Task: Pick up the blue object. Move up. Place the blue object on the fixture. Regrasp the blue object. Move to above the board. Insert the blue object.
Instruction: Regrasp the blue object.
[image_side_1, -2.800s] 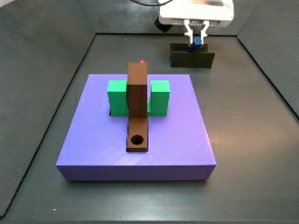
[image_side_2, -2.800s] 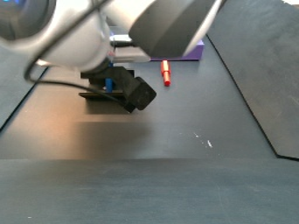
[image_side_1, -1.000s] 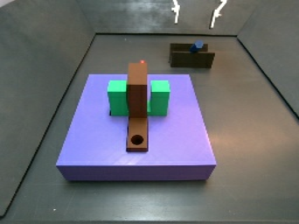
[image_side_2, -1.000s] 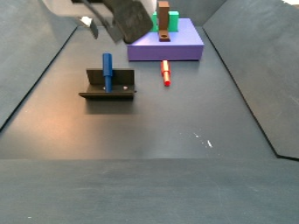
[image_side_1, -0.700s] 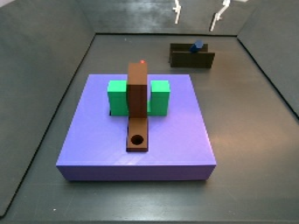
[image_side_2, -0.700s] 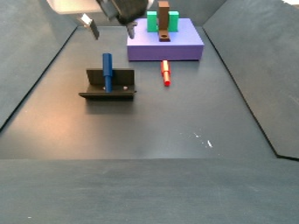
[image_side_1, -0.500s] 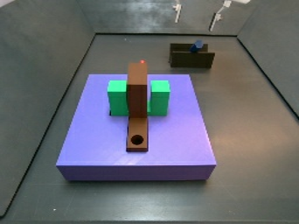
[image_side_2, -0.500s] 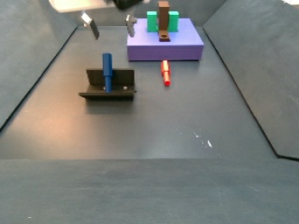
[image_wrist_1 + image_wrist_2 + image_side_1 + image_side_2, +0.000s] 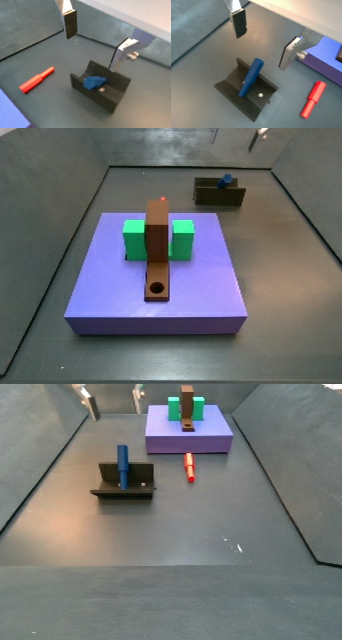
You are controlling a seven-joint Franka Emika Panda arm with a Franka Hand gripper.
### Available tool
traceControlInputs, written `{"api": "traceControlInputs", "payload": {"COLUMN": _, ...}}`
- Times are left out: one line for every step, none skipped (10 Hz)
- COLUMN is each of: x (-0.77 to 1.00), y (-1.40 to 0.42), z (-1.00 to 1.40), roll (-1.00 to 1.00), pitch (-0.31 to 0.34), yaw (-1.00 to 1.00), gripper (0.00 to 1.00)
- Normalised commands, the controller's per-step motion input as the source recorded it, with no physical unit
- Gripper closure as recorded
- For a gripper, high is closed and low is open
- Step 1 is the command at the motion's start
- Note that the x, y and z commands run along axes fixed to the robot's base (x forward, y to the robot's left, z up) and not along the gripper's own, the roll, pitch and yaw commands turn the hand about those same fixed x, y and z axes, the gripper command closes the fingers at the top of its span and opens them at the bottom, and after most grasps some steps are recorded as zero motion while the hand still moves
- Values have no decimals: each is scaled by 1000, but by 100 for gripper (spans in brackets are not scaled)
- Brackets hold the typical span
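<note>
Gripper (image 9: 97, 42) is seen high above the floor, jaws spread wide, nothing held between them; the fingers (image 9: 238, 23) show as silver plates with dark pads in both wrist views. In the side views only the fingertips are visible at the top edge (image 9: 114, 401) (image 9: 238, 136).

Directly below the gripper, well clear of it, the fixture (image 9: 246, 94) sits on the dark floor (image 9: 174, 534). The blue object (image 9: 251, 77) is standing in the fixture, leaning against its upright wall, released. In a side view it is seen upright in the fixture (image 9: 123, 466); from the opposite side only its top shows above the fixture (image 9: 226, 179).

Beside the fixture, a red peg (image 9: 36, 80) is lying flat on the floor, apart from it.

Farther from the gripper, the lilac-blue slab (image 9: 158, 278) carries the green block (image 9: 135, 239) and the board (image 9: 158, 248), with the round hole (image 9: 158, 287) at its low end.
</note>
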Motion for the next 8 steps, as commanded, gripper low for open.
{"api": "traceControlInputs", "payload": {"x": 437, "y": -17, "z": 206, "roll": 566, "pitch": -29, "yaw": 274, "gripper": 0}}
{"api": "traceControlInputs", "payload": {"x": 437, "y": -20, "z": 186, "roll": 571, "pitch": -74, "yaw": 291, "gripper": 0}}
{"api": "traceControlInputs", "payload": {"x": 406, "y": -26, "z": 154, "roll": 603, "pitch": -83, "yaw": 314, "gripper": 0}}
{"api": "traceControlInputs", "payload": {"x": 426, "y": -31, "z": 60, "roll": 714, "pitch": 0, "yaw": 397, "gripper": 0}}
{"api": "traceControlInputs", "payload": {"x": 494, "y": -54, "z": 6, "roll": 726, "pitch": 0, "yaw": 417, "gripper": 0}}
{"api": "traceControlInputs", "payload": {"x": 474, "y": -54, "z": 0, "roll": 786, "pitch": 0, "yaw": 414, "gripper": 0}}
{"api": "traceControlInputs", "payload": {"x": 449, "y": -129, "z": 0, "roll": 846, "pitch": 40, "yaw": 417, "gripper": 0}}
{"api": "traceControlInputs", "payload": {"x": 349, "y": -174, "z": -177, "roll": 660, "pitch": 131, "yaw": 397, "gripper": 0}}
